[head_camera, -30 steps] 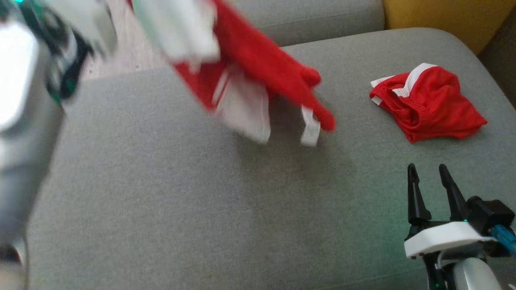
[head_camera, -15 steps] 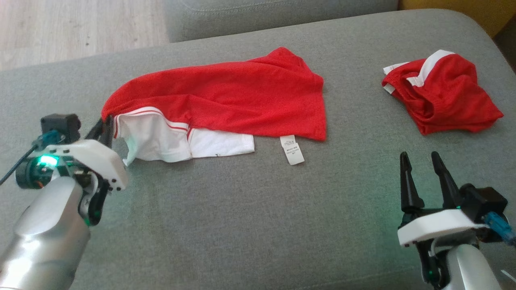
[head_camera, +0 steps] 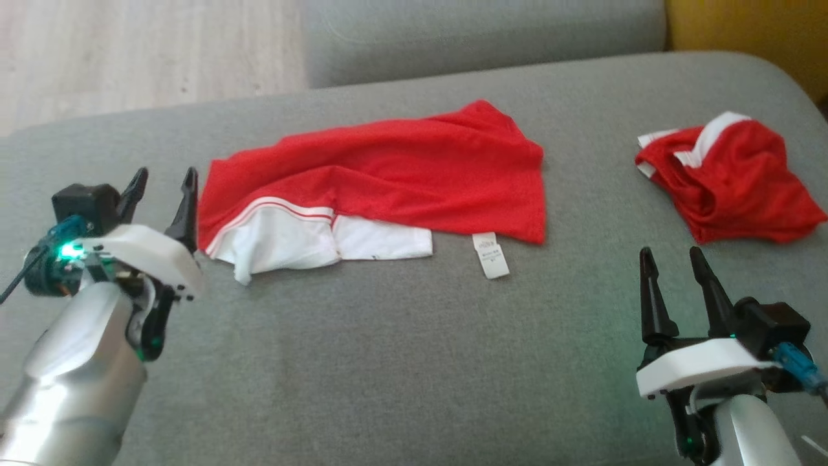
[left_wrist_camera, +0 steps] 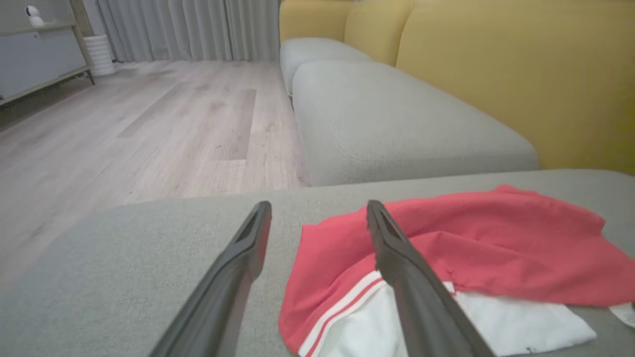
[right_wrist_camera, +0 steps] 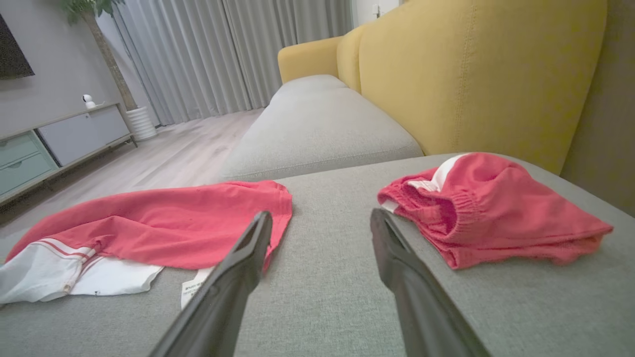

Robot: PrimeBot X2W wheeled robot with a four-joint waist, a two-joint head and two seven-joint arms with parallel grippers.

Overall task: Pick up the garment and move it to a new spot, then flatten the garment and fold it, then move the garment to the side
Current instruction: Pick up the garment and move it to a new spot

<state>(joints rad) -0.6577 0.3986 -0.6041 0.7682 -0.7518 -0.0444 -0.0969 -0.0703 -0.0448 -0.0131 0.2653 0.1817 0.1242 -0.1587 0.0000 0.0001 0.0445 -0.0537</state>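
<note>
A red garment [head_camera: 401,171] with a white, red-striped part [head_camera: 278,236] and a white label [head_camera: 490,254] lies spread across the middle of the grey cushion [head_camera: 388,362]. My left gripper [head_camera: 162,184] stands open just off the garment's left end, holding nothing; the left wrist view shows the garment [left_wrist_camera: 496,238] lying to the right of that gripper [left_wrist_camera: 317,210] and passing behind its right finger. At the lower right my right gripper [head_camera: 669,255] is open and empty, well short of the cloth. The right wrist view shows the garment [right_wrist_camera: 163,223] left of that gripper [right_wrist_camera: 320,218].
A second red and white garment [head_camera: 731,175] lies bunched at the cushion's right end, also seen as a heap [right_wrist_camera: 476,208] in the right wrist view. Another grey cushion [head_camera: 479,32] lies beyond, with wooden floor [head_camera: 129,52] at the far left and a yellow sofa back [right_wrist_camera: 471,69] on the right.
The garment went from swinging in the air in my left gripper to lying on the cushion. That gripper has opened and let go of its left end. The head camera shifted.
</note>
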